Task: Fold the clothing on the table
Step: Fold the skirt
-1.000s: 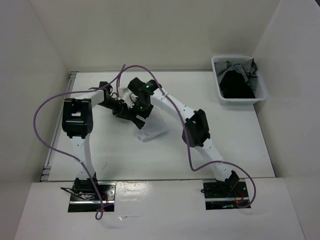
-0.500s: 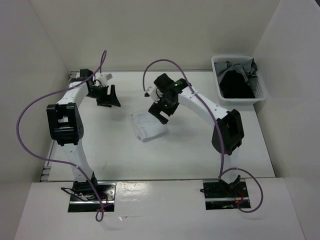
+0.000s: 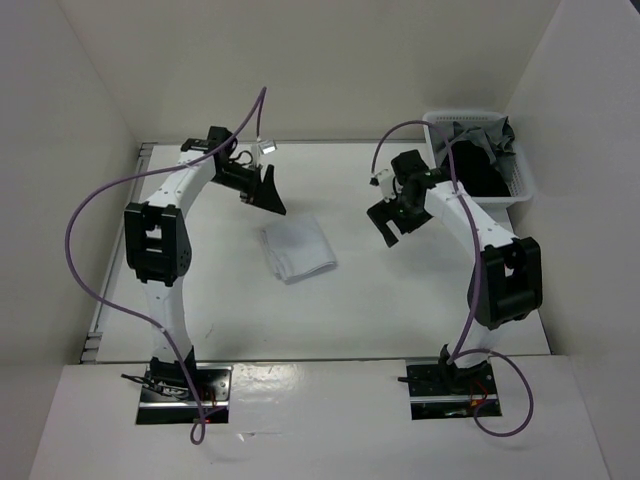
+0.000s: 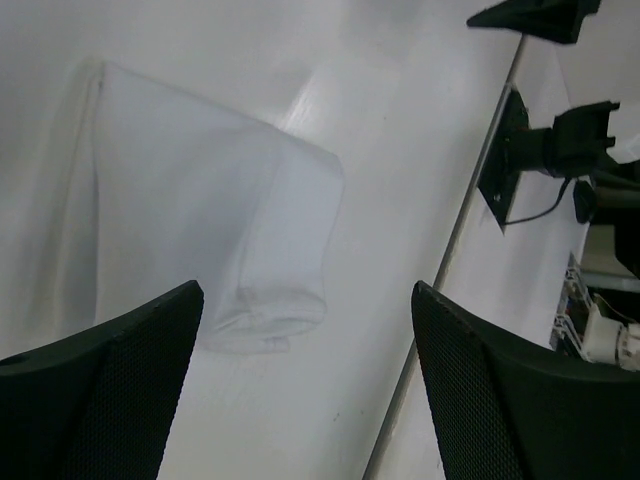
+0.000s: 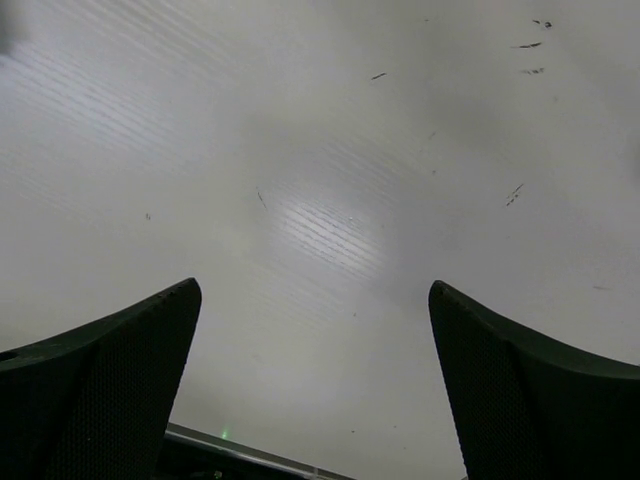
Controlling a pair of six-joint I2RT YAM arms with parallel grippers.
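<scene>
As the clothing [image 3: 297, 250] lies folded in a compact bundle on the table [image 3: 420, 300], the left gripper [image 3: 268, 192] hovers just beyond it and the right gripper [image 3: 388, 222] well to its right, both spread wide and empty, seemingly to clear it.

the white clothing [image 3: 298, 250] lies folded into a small, roughly rectangular bundle near the middle of the table [image 3: 420, 300], flat on the surface and slightly skewed to its edges. the fabric is thin, plain and softly creased, with a rounded fold along one end. the table is white, smooth and matte.
</scene>
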